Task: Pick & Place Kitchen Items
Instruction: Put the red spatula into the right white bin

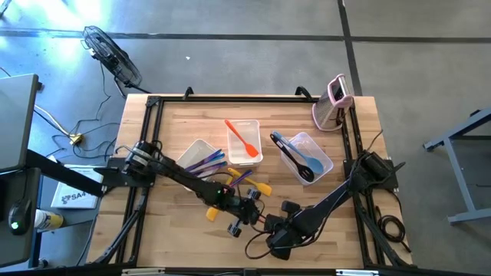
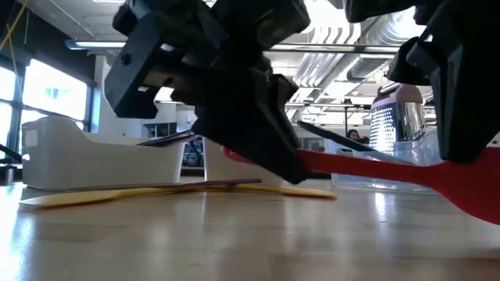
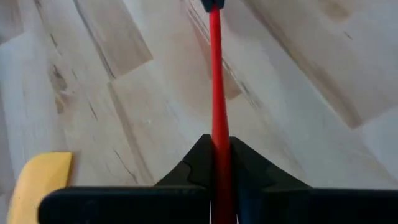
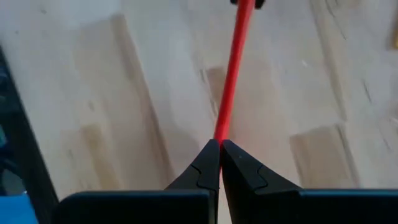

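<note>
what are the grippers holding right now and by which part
Both grip one red utensil by its slim handle: the left gripper and the right gripper are each shut on it, at opposite ends.

Front edge of table [image 1: 176, 245]: bare wood left of arms, passage free. Centre front blocked by left gripper [image 1: 244, 218] and right gripper [image 1: 274, 236] sharing red utensil [image 3: 216, 93]. Three clear tubs [image 1: 244, 142] crowd middle; pink-and-white gadget [image 1: 333, 102] occupies far right corner.

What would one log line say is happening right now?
left hand: shut on red utensil | right hand: shut on same utensil | phase: handover above table
</note>
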Available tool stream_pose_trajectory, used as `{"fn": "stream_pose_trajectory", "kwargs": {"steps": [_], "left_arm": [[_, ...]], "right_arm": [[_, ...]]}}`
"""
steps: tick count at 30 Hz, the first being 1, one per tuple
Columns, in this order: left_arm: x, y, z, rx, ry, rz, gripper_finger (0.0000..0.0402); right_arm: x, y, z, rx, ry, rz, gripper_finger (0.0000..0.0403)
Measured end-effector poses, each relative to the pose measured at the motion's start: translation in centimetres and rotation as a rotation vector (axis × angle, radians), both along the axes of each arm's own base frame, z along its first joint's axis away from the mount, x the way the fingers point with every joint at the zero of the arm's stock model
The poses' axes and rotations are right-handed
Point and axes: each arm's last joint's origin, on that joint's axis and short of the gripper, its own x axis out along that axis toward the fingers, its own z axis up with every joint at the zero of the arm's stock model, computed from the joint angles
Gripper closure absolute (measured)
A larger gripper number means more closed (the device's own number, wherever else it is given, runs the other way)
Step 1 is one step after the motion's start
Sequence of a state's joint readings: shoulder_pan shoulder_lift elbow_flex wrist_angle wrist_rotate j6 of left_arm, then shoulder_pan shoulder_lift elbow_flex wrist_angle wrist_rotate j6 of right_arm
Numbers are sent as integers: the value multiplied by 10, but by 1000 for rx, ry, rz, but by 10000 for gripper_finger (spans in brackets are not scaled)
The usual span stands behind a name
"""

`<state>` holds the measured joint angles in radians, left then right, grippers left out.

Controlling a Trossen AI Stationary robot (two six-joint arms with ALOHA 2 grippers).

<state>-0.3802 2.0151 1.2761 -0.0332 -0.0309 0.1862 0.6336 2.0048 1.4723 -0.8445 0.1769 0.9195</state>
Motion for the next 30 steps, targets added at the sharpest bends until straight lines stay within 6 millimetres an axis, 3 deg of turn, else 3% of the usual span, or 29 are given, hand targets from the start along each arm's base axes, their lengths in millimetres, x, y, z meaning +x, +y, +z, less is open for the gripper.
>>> {"fn": "stream_pose_trajectory", "kwargs": {"steps": [8, 13, 23, 26, 30], "left_arm": [[3, 5, -7, -2, 24, 23, 377], [2, 5, -8, -9, 37, 36, 377], [2, 5, -8, -48, 51, 76, 377], [5, 4, -3, -86, 55, 113, 377], [12, 2, 8, -142, 33, 167, 377]], "right_arm": [[1, 2, 0, -32, -35, 69, 396], [1, 7, 3, -98, -109, 115, 372], [-7, 13, 6, -151, -111, 191, 226], [-16, 13, 19, -239, -170, 183, 191], [-38, 14, 52, -412, -322, 159, 186]]}}
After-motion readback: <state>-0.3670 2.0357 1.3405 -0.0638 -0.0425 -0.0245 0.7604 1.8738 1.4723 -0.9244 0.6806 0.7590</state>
